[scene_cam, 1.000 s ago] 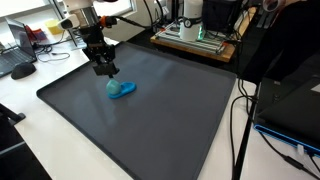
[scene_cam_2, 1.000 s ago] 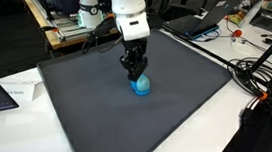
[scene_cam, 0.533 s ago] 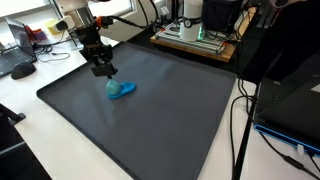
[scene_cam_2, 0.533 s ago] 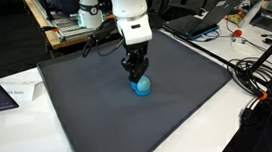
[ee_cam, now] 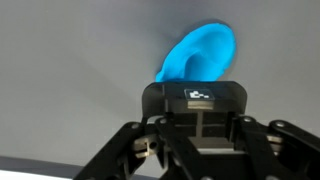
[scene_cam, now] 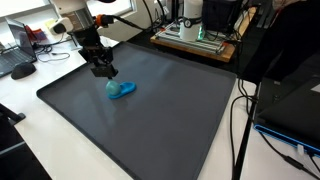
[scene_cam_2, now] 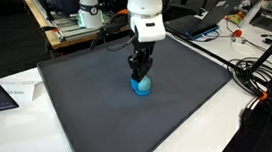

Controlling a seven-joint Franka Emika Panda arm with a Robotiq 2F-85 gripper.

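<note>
A small bright blue object (scene_cam: 122,90) lies on the dark grey mat (scene_cam: 150,130) and shows in both exterior views. My gripper (scene_cam: 105,74) comes down from above over its near end, jaws partly open. In an exterior view the fingertips (scene_cam_2: 139,74) sit above the blue object (scene_cam_2: 142,86). In the wrist view the gripper (ee_cam: 200,118) fills the lower half with its jaws partly open. The blue object (ee_cam: 200,52) sticks out just beyond them against the grey mat (ee_cam: 70,60).
White table borders the mat (scene_cam_2: 121,125). An equipment box (scene_cam: 195,32) stands at the back edge and cables (scene_cam: 240,125) hang along one side. In an exterior view a laptop (scene_cam_2: 196,27), a tangle of cables (scene_cam_2: 261,78) and a paper sheet (scene_cam_2: 9,94) surround the mat.
The wrist and upper arm have shifted only slightly over the blue object while the fingertips stayed above it. The blue object has kept its place on the mat.
</note>
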